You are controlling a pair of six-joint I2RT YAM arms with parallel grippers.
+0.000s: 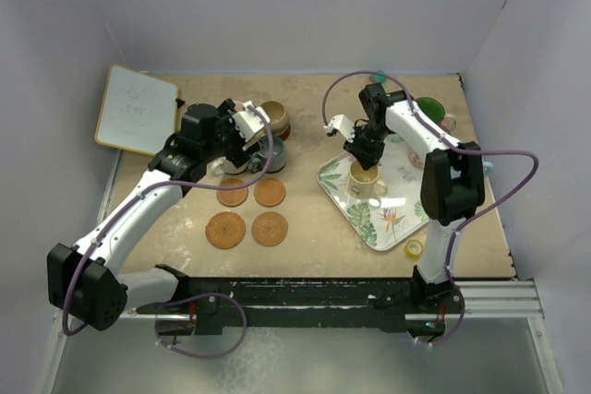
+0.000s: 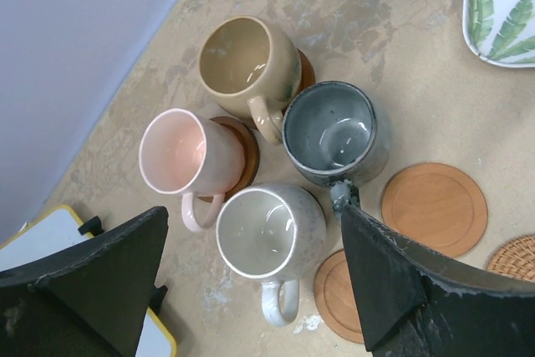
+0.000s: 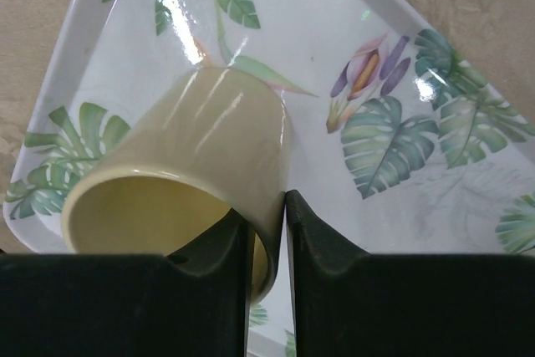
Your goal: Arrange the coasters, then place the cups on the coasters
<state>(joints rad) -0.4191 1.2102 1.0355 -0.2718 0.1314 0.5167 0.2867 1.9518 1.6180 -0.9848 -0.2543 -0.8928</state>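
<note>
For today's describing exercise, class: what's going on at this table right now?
The right pincer grips the rim of a yellow mug on the leafy tray. The left pincer hangs open above four mugs bunched together at the back. Four coasters lie bare in a square in front of them, with no mugs on them yet.

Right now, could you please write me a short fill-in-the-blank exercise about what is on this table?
1. The right gripper is shut on the wall of the yellow mug, on the ____-patterned tray.
2. The left gripper hangs ____ above a cluster of four mugs.
3. Near them, ____ bare coasters lie in a square.
4. The pink mug stands on a dark brown ____.
Missing words: leaf; open; four; coaster.
</note>
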